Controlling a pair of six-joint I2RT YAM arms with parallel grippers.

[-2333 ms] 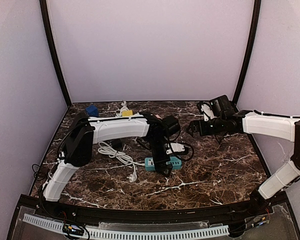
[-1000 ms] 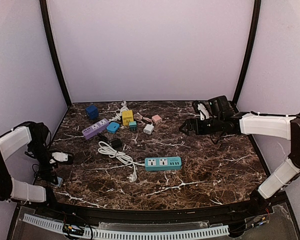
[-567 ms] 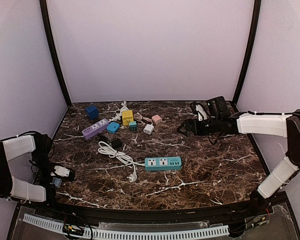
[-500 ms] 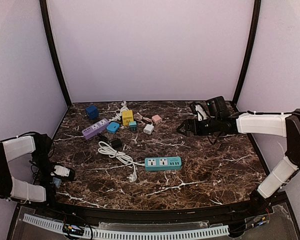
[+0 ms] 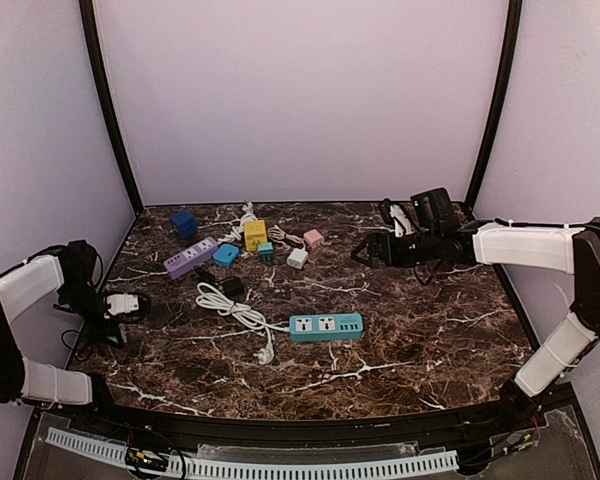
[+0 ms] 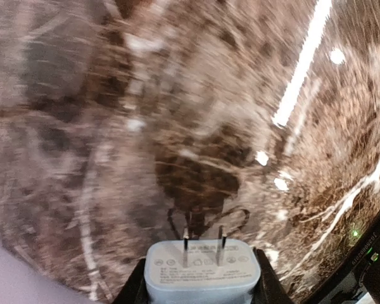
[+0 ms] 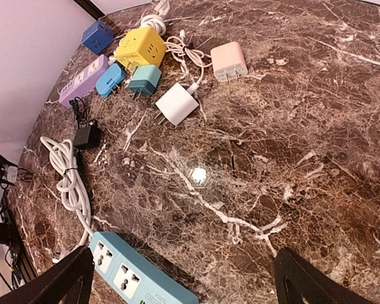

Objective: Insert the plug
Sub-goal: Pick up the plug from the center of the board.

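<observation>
White plug [image 6: 202,271] in left pincer [image 6: 201,292]; teal strip [image 5: 326,326] flat, mid-table.

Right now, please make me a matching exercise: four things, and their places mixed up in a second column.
Things:
1. teal rectangular plastic power strip
2. dark blue plastic cube adapter
3. pale two-pin plastic plug
4. pink square plastic charger

Places:
A. gripped in the left claw
B. back-left corner of the brown marble table
C. mid-table, nearer than the cluster
D. right end of the back cluster

Pairs: 1-C, 2-B, 3-A, 4-D
</observation>
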